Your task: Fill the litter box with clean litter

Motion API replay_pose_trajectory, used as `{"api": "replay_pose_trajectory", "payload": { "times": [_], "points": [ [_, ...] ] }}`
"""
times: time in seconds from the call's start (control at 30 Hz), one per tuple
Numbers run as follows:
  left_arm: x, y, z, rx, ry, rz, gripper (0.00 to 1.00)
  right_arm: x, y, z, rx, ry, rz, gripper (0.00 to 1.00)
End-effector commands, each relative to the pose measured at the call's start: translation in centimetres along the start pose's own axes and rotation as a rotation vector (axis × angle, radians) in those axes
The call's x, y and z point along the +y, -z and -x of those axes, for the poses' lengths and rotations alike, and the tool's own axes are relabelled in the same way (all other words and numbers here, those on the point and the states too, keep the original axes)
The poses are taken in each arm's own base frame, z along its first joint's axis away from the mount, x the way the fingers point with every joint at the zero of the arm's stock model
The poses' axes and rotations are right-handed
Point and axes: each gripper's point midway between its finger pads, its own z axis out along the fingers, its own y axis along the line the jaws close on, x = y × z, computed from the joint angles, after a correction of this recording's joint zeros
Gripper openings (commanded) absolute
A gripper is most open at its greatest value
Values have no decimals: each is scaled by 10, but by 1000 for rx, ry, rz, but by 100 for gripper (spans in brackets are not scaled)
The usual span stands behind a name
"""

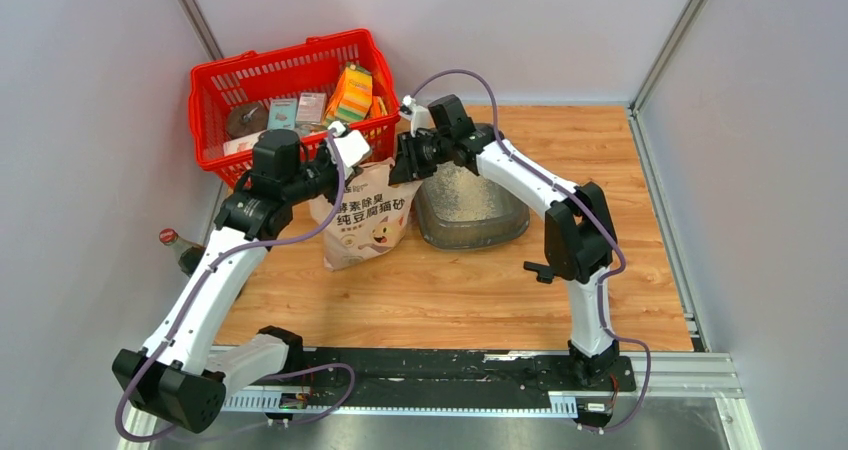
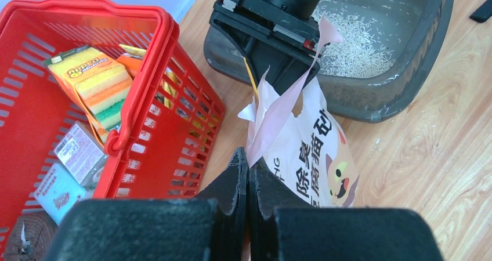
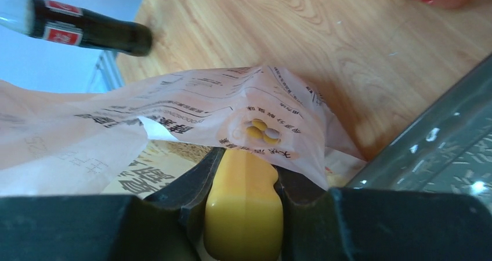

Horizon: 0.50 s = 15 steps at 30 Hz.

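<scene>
The litter box (image 1: 505,225) is a dark grey tray right of centre, and a thin layer of pale clean litter (image 1: 465,192) lies in it. The beige cat-printed bag (image 1: 365,220) stands upright just left of it. My left gripper (image 2: 248,159) is shut on the bag's torn top edge, next to the bag (image 2: 316,151). My right gripper (image 3: 246,156) is shut on the handle of a yellow scoop (image 3: 243,209), which reaches down into the bag's open mouth (image 3: 191,116). The scoop's bowl is hidden inside. In the left wrist view the litter (image 2: 354,46) covers part of the box floor (image 2: 406,17).
A red mesh basket (image 1: 215,80) with sponges and small boxes stands at the back left, close to the bag. A dark bottle (image 1: 180,250) stands at the left edge of the wooden board. Grey walls close in left, right and behind.
</scene>
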Motion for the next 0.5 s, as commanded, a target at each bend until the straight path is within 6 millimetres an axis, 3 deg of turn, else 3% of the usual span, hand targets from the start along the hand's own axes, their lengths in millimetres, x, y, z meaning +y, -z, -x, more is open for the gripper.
{"api": "replay_pose_trajectory", "payload": {
  "times": [0.0, 0.3, 0.47],
  "points": [
    [19, 11, 69, -205, -124, 45, 0, 42, -2, -13, 89, -212, 266, 0],
    [26, 5, 72, -195, -149, 45, 0, 47, 15, 18, 21, -251, 358, 0],
    [28, 7, 72, -183, -172, 51, 0, 33, 30, 31, -14, -273, 350, 0]
  ]
}}
